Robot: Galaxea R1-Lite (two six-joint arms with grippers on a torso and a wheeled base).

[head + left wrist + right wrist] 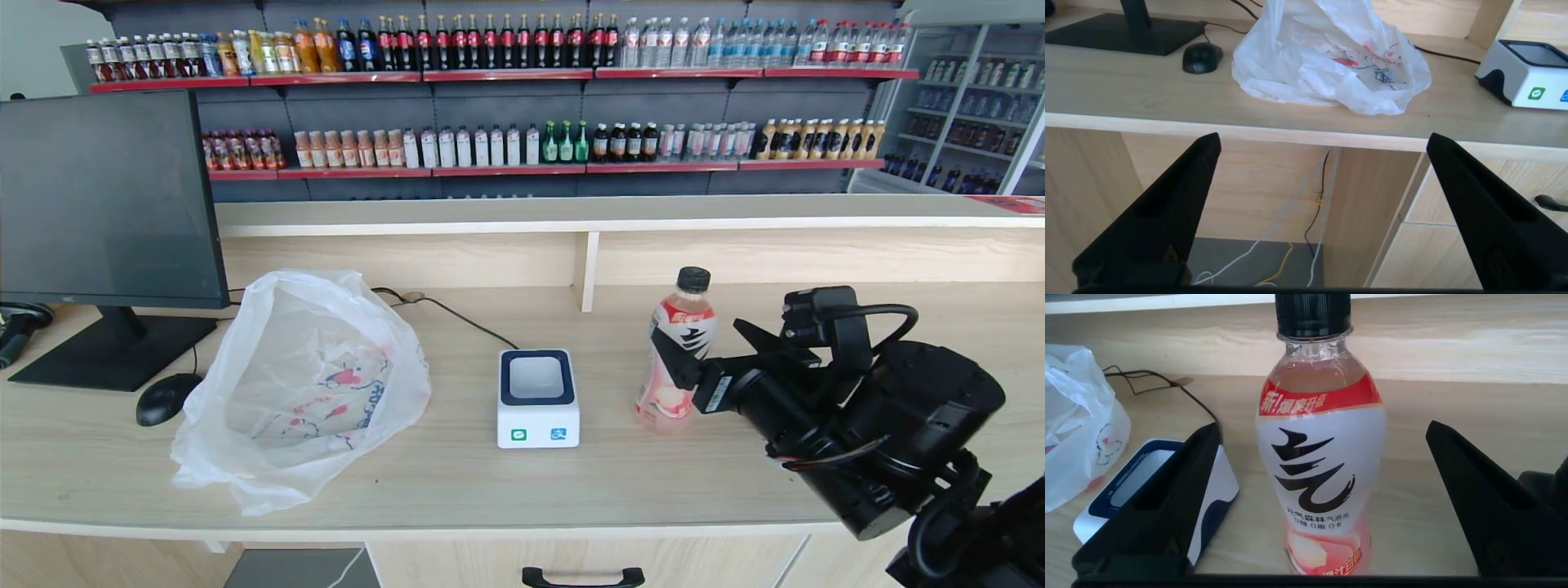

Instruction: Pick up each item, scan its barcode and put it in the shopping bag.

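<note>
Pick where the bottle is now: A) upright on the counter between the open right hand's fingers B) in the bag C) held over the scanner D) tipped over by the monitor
A: the bottle stands upright on the counter, with the right hand open on either side of it.

The left gripper [1323,143], fingers spread wide, sits low before the counter [1143,98] bearing shopping bag [1331,57], mouse [1202,57] and scanner [1527,73].

You have a counter [490,482] in pale wood grain with a matt finish. The bag [302,384] is thin, translucent, crinkled plastic. The bottle [1319,400] is clear smooth plastic, with a glossy label [1319,482] and a ridged black cap [1313,312]. The scanner [537,404] is smooth white plastic. Your monitor [106,196] is matt black.
</note>
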